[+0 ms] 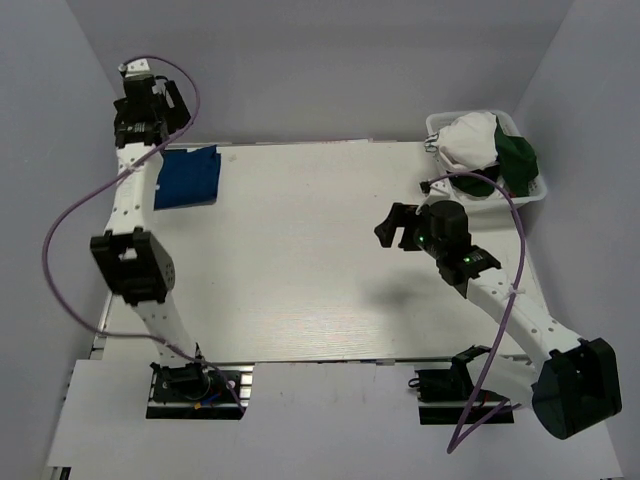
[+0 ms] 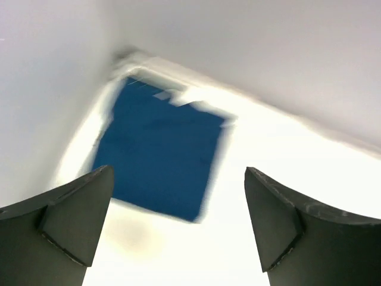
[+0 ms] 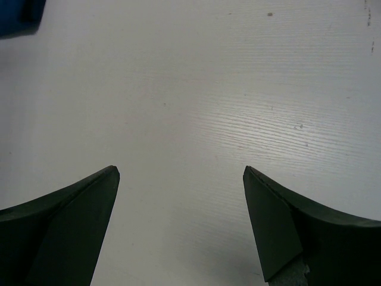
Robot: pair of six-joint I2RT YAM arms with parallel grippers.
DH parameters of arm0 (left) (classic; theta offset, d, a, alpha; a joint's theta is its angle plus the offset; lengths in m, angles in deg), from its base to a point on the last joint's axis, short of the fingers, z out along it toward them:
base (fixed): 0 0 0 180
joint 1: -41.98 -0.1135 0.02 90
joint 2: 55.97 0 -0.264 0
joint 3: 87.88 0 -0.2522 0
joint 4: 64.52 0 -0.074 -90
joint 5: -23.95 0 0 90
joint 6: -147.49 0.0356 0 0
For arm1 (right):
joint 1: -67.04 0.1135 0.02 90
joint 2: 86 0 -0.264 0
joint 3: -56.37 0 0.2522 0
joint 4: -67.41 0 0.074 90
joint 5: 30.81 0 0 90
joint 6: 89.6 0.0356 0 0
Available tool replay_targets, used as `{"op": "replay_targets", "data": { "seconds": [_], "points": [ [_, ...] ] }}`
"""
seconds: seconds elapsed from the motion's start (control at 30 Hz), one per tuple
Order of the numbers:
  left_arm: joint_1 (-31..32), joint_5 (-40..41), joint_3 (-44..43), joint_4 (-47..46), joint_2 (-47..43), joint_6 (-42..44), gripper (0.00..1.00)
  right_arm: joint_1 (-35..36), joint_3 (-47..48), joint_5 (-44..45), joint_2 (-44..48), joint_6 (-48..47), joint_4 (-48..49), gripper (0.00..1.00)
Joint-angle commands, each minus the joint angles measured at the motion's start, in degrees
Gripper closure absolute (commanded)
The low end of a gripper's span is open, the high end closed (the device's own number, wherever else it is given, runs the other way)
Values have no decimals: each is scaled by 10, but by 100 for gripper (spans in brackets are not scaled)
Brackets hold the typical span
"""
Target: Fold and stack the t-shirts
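1. far left corner of the desk (image 1: 300, 260): royal blue t-shirt (image 1: 187, 177), folded into a flat rectangle, long side running away from the arm bases; blurred but plain in the left wrist view (image 2: 158, 155).
2. above that same corner: left gripper (image 1: 145, 128), raised clear of the royal blue t-shirt, spread wide, holding nothing; in the wrist view (image 2: 178, 173), only blue cloth and pale desk between the two dark fingers.
3. far right corner: white mesh basket (image 1: 437, 122), with a white t-shirt (image 1: 470, 135) and a dark green t-shirt (image 1: 517, 160) inside, both crumpled and unfolded, the green one hanging over the right rim.
4. right of the desk's middle: right gripper (image 1: 398, 228), spread wide, empty, pointing left across bare desk; in the wrist view (image 3: 181, 173), nothing but wood grain between the fingers, plus a sliver of blue at the top left edge.
5. deciding relation, offered as a judgement: unfolded t-shirts lying beyond and to the right of the right gripper, opposite to its pointing direction; right arm near the basket, left arm well apart from it across the desk. likely next need: swinging the right gripper round toward the basket to draw out a t-shirt.
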Motion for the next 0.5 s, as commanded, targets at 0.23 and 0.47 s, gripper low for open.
{"op": "replay_targets", "data": {
  "seconds": [0.23,0.47],
  "points": [
    [190,-279,685,-250,-469,-290,0,-2,-20,-18,65,49,-23,10],
    [269,-228,860,-165,-643,-313,0,-2,-61,38,59,77,6,10]
  ]
}}
